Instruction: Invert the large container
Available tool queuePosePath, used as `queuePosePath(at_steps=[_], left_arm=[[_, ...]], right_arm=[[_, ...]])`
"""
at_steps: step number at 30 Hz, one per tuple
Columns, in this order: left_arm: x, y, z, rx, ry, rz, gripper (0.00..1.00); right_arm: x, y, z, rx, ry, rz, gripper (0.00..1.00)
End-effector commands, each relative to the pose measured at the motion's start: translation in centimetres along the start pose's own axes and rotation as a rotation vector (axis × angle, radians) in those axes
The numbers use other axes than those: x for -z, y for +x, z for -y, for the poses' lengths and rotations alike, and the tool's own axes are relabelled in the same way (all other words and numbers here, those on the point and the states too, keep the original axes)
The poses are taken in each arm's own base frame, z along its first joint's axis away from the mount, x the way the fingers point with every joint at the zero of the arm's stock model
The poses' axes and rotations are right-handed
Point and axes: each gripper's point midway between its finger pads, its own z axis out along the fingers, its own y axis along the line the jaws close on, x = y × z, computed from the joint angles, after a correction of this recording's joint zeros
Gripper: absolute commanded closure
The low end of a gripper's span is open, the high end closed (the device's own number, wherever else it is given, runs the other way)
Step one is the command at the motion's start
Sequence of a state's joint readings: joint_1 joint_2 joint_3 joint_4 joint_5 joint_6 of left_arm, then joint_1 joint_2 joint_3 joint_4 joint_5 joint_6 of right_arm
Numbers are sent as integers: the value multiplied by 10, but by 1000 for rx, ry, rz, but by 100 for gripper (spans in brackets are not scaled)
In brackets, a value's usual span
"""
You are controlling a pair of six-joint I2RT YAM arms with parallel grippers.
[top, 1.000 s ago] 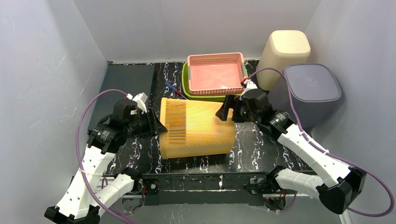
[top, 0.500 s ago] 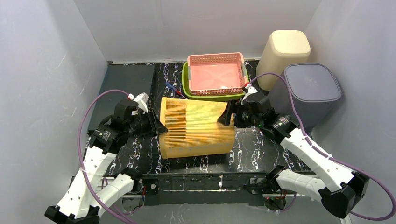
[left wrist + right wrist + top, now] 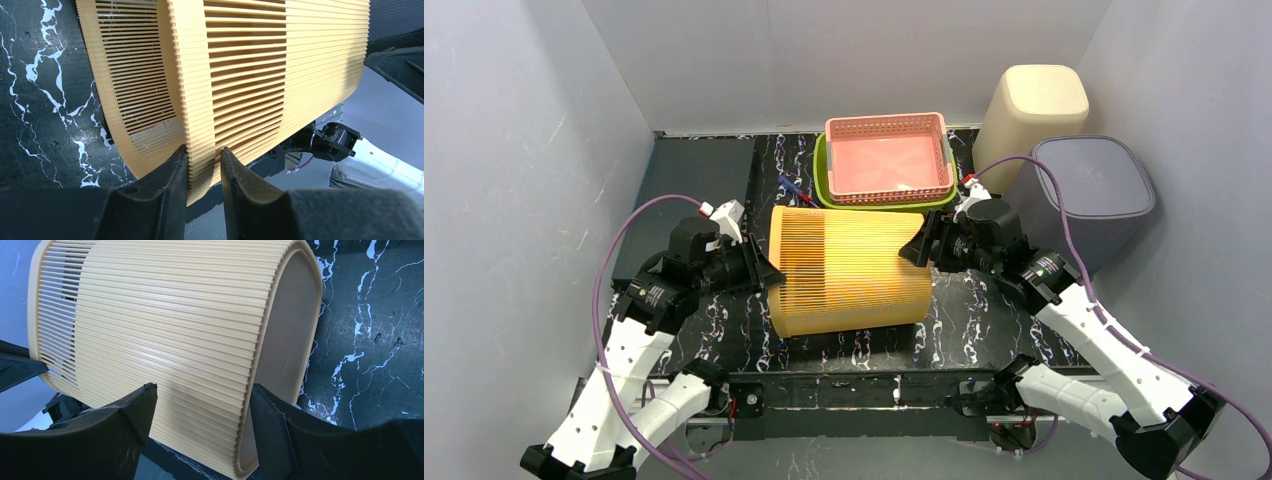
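Yellow container point(image 3: 849, 270) lies sideways, left jaws clamped on its 9 o'clock rim, right jaws just closing, seemingly still loose, round the 3 o'clock base before flipping.

plain pale grey walls point(image 3: 524, 150) close the space on the left, far and right sides. the table top point(image 3: 964, 330) is black with white marble veins, evenly lit with no hard shadows. a plain dark grey panel point(image 3: 699, 165) lies flat at its far left corner.
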State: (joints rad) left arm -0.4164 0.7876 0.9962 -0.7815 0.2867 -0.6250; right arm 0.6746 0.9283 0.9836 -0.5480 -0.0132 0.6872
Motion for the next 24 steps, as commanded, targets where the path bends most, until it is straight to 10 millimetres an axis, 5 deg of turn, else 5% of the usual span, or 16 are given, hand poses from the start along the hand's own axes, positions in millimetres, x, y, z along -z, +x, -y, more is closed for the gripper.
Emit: queuePosePath(at_steps=[1, 13, 24], left_arm=[[-6, 9, 17, 2, 99, -50, 76], [-9, 3, 35, 44, 194, -23, 76], [-22, 7, 20, 51, 145, -20, 76]], right_arm=[[37, -30, -94, -9, -399, 63, 26], [74, -57, -116, 19, -451, 146, 25], [76, -62, -134, 43, -508, 121, 25]])
